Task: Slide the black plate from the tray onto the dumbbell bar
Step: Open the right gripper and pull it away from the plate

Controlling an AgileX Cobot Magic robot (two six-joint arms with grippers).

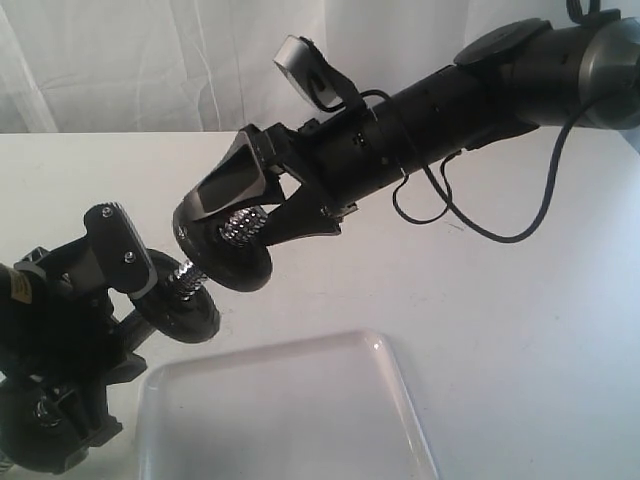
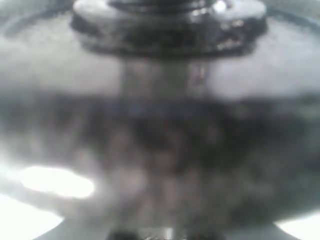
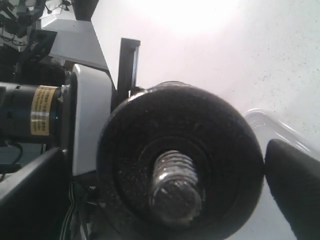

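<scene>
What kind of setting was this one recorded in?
Probably a robotics lab test bench: a bare white table, a white curtain behind it, and a black robot arm working at a dumbbell bar near a white tray.

1. The right arm (image 1: 470, 90) stretches down from the upper right towards the middle; the right gripper (image 1: 230, 228) has its jaws spread wide
2. The left gripper (image 1: 110, 320), low at left, clamps the dumbbell bar (image 1: 187, 278)

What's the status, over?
Right gripper open, straddling small black iron plate on threaded steel bar. Left gripper clamps bar. Nothing blocking.
</scene>
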